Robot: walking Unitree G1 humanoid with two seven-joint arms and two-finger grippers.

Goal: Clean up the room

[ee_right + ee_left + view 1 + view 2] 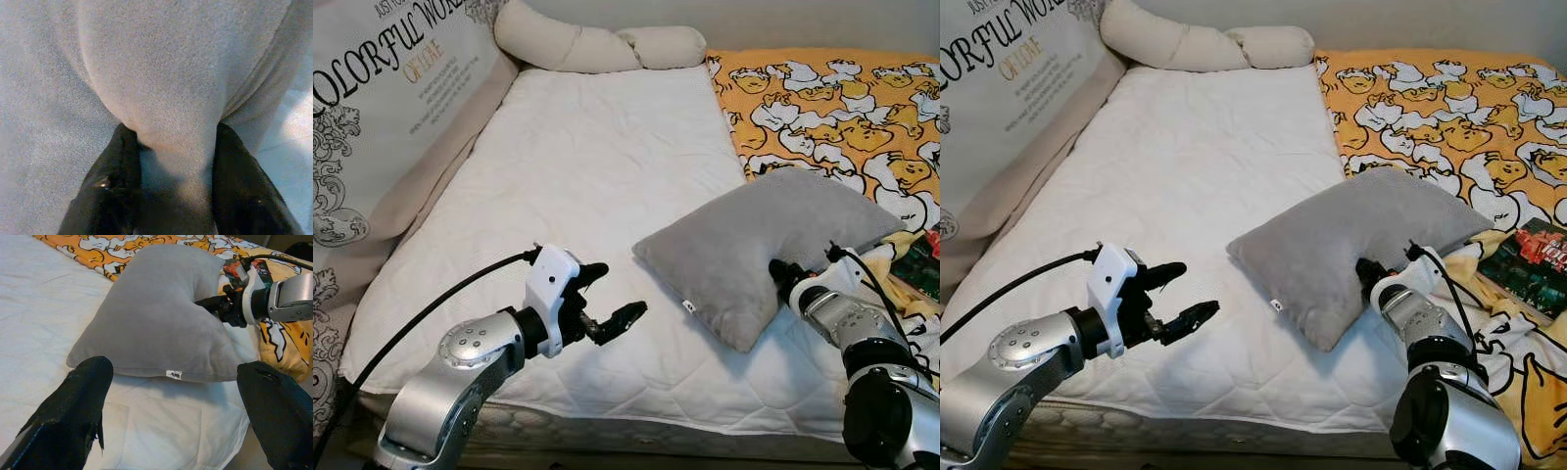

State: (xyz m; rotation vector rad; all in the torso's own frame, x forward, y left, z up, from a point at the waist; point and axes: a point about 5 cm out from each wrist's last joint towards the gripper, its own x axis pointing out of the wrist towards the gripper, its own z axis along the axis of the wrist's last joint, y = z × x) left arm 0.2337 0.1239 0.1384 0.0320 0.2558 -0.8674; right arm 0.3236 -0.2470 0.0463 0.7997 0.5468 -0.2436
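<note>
Your left gripper [612,297] hovers at seven o'clock over the white mattress [578,176], jaws apart. Your right gripper [168,161], at four o'clock, is clamped on the grey pillow [773,245]; beyond it, at one o'clock, lies the yellow cartoon blanket [842,98].

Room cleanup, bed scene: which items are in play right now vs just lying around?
In play:
grey pillow, pinched by right gripper
left gripper, open over the white mattress

Lying about:
yellow cartoon blanket
cream bolster
printed cushion
book
</note>
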